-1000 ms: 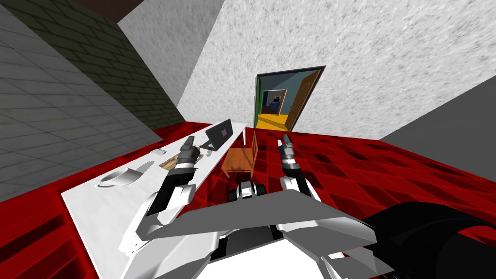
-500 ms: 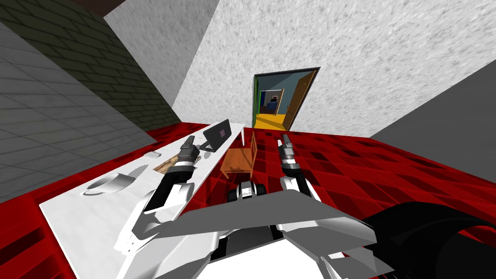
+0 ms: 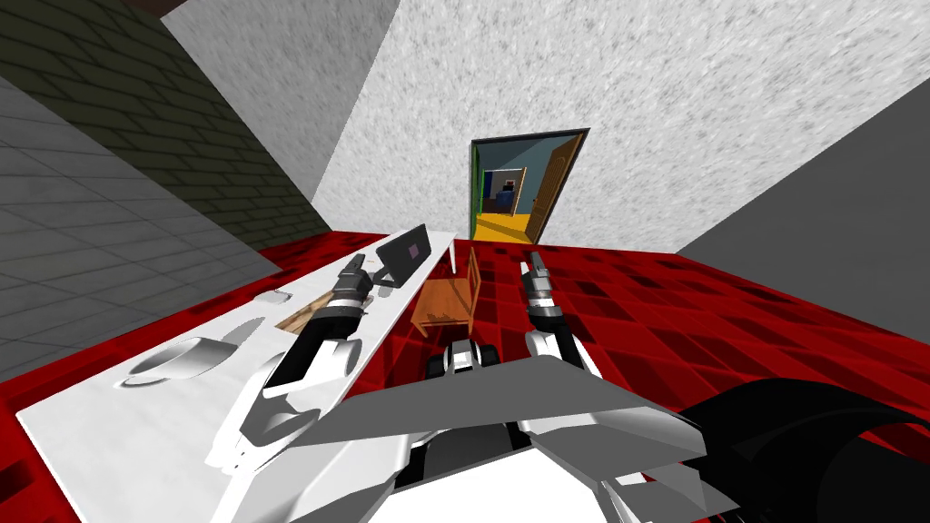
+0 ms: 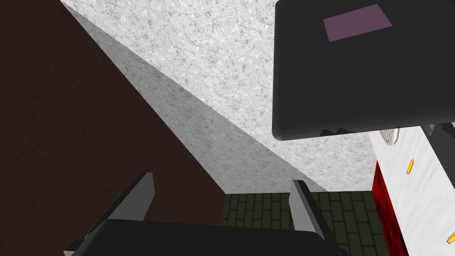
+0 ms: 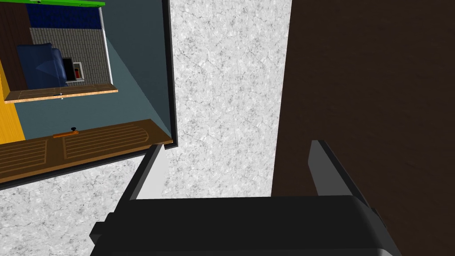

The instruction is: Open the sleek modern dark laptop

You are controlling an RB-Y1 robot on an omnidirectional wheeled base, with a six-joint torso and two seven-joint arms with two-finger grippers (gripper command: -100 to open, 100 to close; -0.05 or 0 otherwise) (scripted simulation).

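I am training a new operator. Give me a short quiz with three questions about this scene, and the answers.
1. True or false: the laptop lies shut flat on the table.
2. What stands on the red floor beside the table? A) a wooden chair B) a sofa C) a bin
3. Fill in: the left jaws, near the laptop, stand ____.
Key: 1 false, it is raised open; 2 A; 3 open.

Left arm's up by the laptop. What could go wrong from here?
The open left gripper points past the dark open laptop with the purple patch, so advancing may clip its corner or shove it along the white table. A sideways sweep could scatter the small yellow pencils lying nearby.
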